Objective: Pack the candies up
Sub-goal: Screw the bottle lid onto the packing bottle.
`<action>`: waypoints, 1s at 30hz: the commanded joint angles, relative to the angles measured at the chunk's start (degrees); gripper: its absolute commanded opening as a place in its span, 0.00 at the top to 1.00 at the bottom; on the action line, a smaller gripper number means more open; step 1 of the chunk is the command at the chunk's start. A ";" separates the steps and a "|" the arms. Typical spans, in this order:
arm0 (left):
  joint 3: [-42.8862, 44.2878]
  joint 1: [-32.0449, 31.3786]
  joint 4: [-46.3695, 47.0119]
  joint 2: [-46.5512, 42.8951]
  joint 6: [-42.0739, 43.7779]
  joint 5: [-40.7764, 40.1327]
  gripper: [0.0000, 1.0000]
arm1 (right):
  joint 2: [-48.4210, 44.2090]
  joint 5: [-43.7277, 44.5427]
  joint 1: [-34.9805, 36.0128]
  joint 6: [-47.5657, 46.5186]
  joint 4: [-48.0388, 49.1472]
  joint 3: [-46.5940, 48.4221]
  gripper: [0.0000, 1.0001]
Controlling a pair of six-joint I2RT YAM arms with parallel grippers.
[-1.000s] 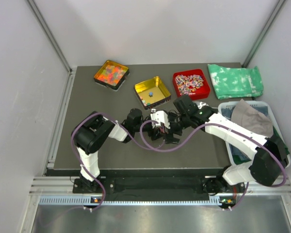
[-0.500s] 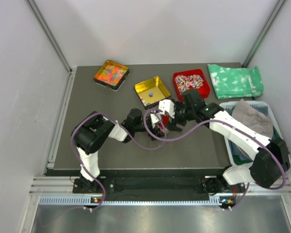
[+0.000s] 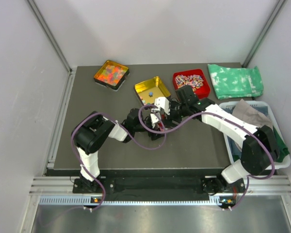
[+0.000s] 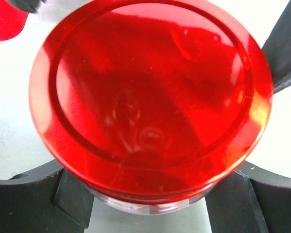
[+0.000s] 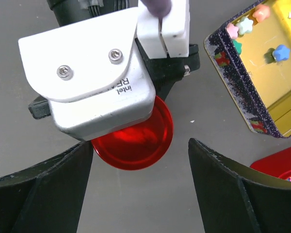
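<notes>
The left gripper (image 4: 153, 204) clamps the red-lidded jar (image 4: 150, 97). The right gripper (image 5: 139, 184) hangs above it, spread wide and holding nothing. The candies (image 5: 280, 51) lie in the yellow tray (image 5: 276, 87), upper right. Best to centre on the lid (image 5: 136, 148) — clear of the left wrist camera (image 5: 87, 73) — before closing.

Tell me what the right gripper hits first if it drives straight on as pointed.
Probably the red lid, straight ahead of the right gripper's open fingers. The white camera housing on the left wrist overhangs that lid and sits nearer, so it may touch first; depth is unclear.
</notes>
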 commanded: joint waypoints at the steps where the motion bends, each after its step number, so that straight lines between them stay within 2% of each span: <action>1: -0.63 -0.01 -8.17 2.68 1.50 -3.14 0.43 | -0.70 -2.37 -0.97 -1.26 0.01 3.17 0.22; 6: -0.46 -0.01 -8.26 2.68 1.59 -3.23 0.43 | -0.79 -2.89 -1.06 -1.61 -0.61 3.43 0.27; 10: -0.46 -0.09 -8.52 2.76 1.59 -3.14 0.43 | -0.70 -3.60 -1.06 -1.43 -1.05 3.44 0.36; 13: -0.46 -0.01 -8.61 2.68 1.59 -3.23 0.43 | -1.66 -3.43 -0.97 2.07 1.14 1.77 0.39; 20: -0.46 -0.01 -8.61 2.76 1.59 -3.23 0.43 | -3.60 -2.10 0.52 6.74 4.31 -1.40 0.38; 30: -0.37 -0.01 -8.70 2.85 1.67 -3.32 0.43 | -4.30 -3.95 2.45 5.51 0.18 -1.58 0.34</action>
